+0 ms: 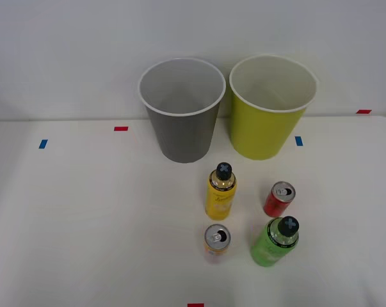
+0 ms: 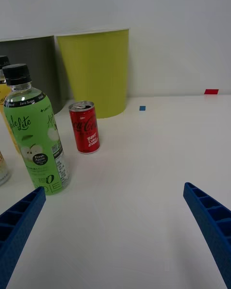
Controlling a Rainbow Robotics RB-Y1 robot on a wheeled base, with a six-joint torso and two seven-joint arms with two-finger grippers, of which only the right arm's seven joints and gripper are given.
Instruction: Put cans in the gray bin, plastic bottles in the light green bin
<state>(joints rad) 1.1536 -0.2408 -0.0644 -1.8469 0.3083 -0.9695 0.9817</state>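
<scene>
Ahead of the wide-open right gripper [image 2: 115, 231], the round gray bin [image 1: 182, 137] and round yellow-green bin [image 1: 266, 128] show bare pale insides; a small red metal can [image 2: 85, 127] stands nearer.

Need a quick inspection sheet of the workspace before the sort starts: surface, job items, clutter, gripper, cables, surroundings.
Surface: white table, with red and blue tape marks.
Job's things: gray bin and light green bin upright side by side at the back, insides pale; yellow bottle, green bottle, red can and orange-yellow can all standing in front of them, apart.
Clutter: nothing seen.
Grippers: right gripper open, holding nothing, low over the table near the green bottle.
Cables: nothing seen.
Surroundings: plain white wall.
</scene>
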